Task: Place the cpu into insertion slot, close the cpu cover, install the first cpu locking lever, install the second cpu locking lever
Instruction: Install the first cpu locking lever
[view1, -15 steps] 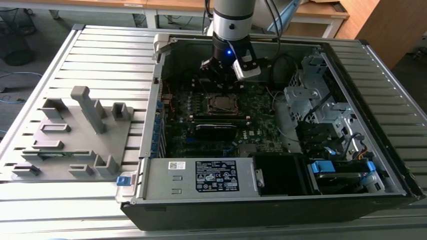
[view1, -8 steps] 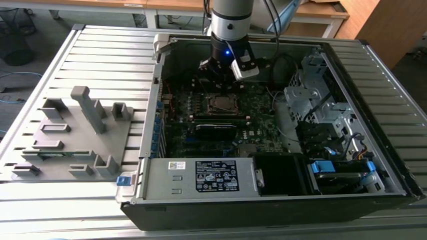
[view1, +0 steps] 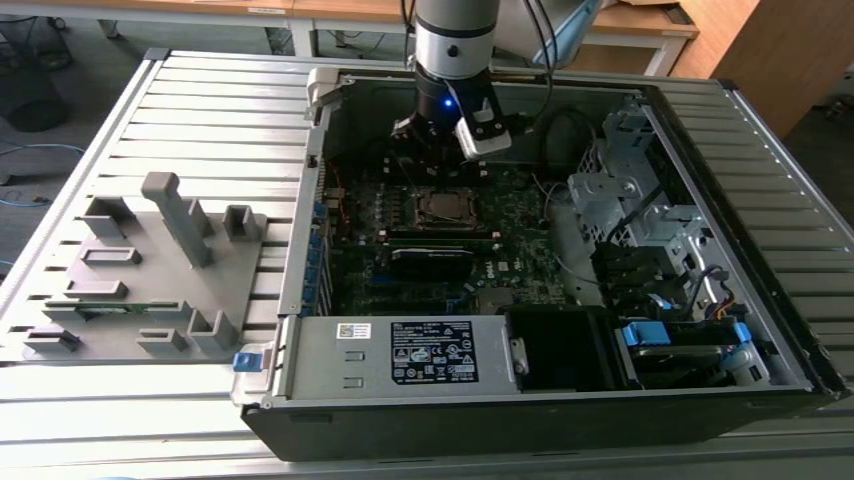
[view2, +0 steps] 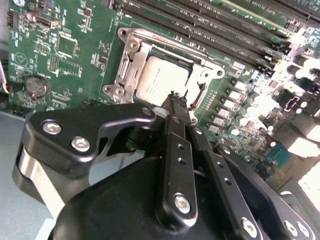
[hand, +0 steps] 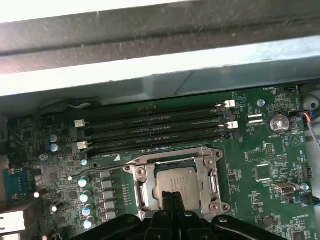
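Claw (hand: 172, 196) closed, fingertips pressed together with nothing between them, poised just above the edge of the cpu (hand: 176, 181); cpu sits in the insertion slot (view1: 446, 224); cpu cover (hand: 170, 159) lies flat around it.

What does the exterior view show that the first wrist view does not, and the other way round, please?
The exterior view adds the arm reaching into the open computer case, the grey fixture block at the exterior view's left, and the power supply. The first wrist view adds the coin battery and a row of capacitors. Both show the cpu lying in the insertion slot, with the gripper just over it.
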